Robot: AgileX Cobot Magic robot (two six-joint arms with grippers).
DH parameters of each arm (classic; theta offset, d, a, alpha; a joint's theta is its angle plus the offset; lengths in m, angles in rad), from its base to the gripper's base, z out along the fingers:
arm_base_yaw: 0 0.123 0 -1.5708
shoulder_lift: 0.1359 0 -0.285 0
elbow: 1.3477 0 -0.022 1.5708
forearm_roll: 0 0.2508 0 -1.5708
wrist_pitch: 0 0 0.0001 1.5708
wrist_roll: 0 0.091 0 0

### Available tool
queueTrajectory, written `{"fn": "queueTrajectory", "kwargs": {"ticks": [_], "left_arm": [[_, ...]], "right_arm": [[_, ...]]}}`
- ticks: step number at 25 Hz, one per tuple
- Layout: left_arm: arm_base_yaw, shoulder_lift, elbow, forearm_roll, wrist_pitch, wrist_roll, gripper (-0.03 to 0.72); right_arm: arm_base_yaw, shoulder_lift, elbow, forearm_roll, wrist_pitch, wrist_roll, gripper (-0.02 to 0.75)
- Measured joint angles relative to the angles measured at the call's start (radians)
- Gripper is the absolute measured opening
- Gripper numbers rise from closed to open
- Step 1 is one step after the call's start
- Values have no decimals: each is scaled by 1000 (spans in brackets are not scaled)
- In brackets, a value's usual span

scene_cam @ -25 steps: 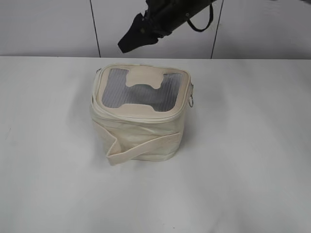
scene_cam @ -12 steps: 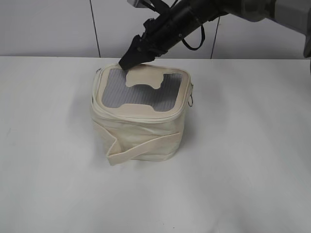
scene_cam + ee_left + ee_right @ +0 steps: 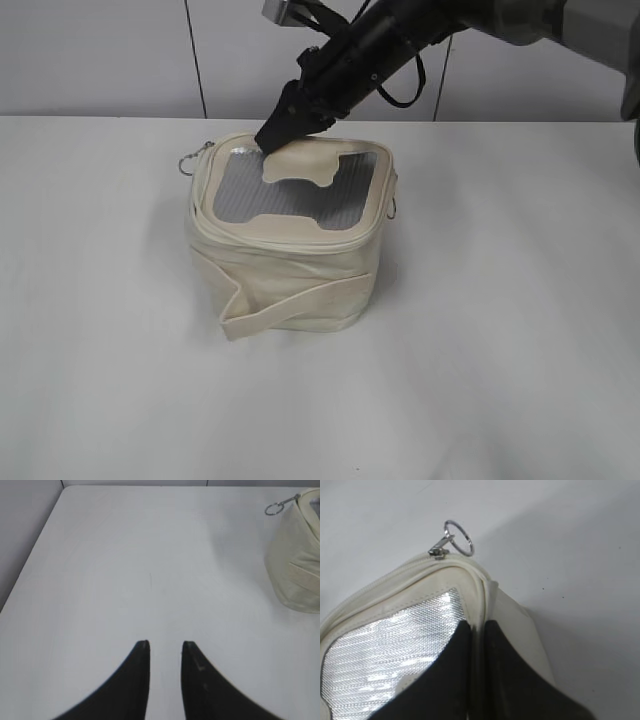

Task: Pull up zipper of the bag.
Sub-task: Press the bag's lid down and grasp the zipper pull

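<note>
Bag: the cream bag (image 3: pixel 288 232) sits centre frame on the white table (image 3: pixel 500 330), mesh lid up, strap across its front.
Zipper: the zipper (image 3: pixel 451 540) pull with its ring juts off the lid's upper-left corner in the exterior view, hanging clear of the rim.
Right gripper: the right gripper (image 3: pixel 477 627) is down on the lid's back edge, jaws nearly closed with only a sliver between them; whether the lid's rim is pinched there, I cannot tell.
Left gripper: the left gripper (image 3: pixel 164 646) hovers over bare table, lower frame, jaws slightly parted, holding nothing.
</note>
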Motion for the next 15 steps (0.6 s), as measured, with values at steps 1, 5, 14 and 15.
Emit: {"fn": "queueTrajectory", "kwargs": {"ticks": [1,5,14,15], "left_arm": [[0,18,-4,-3,-3,6,178],[0,145,-39,-134,-113,150,218],[0,797,-59,-723,-554,1083,348],[1,883,-67,-833,-564,1224,354]], "right_arm": [[0,0,-2,-2,2,1,53],[0,3,-7,-4,14,2,52],[0,3,-12,-4,30,3,52],[0,3,-12,-4,31,3,52]]}}
